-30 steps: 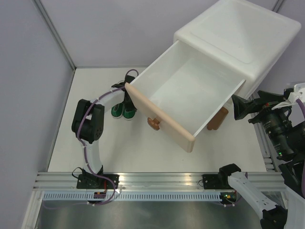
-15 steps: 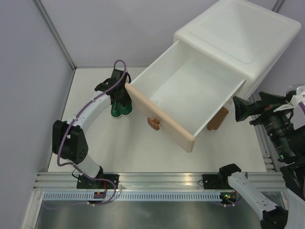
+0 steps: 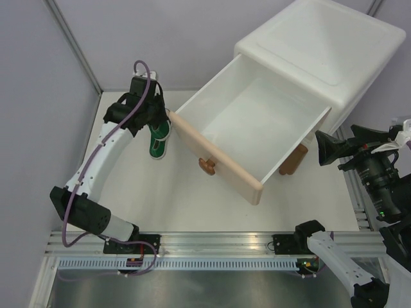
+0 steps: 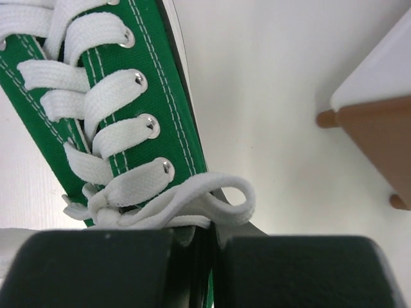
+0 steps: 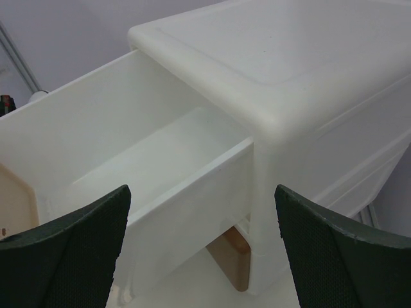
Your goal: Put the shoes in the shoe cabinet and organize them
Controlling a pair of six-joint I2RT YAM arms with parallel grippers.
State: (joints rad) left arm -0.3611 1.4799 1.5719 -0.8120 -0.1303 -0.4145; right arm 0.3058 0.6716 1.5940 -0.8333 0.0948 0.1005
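Observation:
A green shoe (image 4: pixel 160 96) with white laces fills the left wrist view, toe pointing away. My left gripper (image 4: pixel 212 234) is shut on its rear edge. From above, the left gripper (image 3: pixel 154 122) holds this green shoe (image 3: pixel 158 144) just left of the drawer's corner. The white shoe cabinet (image 3: pixel 321 51) stands at the back right with its upper drawer (image 3: pixel 257 128) pulled out and nothing in it. The drawer's beige front (image 3: pixel 225 168) faces my arms. To the right of the cabinet, my right gripper (image 5: pixel 202 256) is open and holds nothing. No blue shoes are in view.
A bear-shaped knob (image 3: pixel 207 165) sticks out of the drawer front. A brown foot (image 3: pixel 292 160) shows under the drawer. A corner of the cabinet (image 4: pixel 379 128) lies right of the held shoe. Grey walls close the table's left and back sides.
My left arm has stretched out toward the back left and its gripper has risen with the green shoe. Two green shoes showed side by side before; now the held one partly covers the other. The right arm barely moved.

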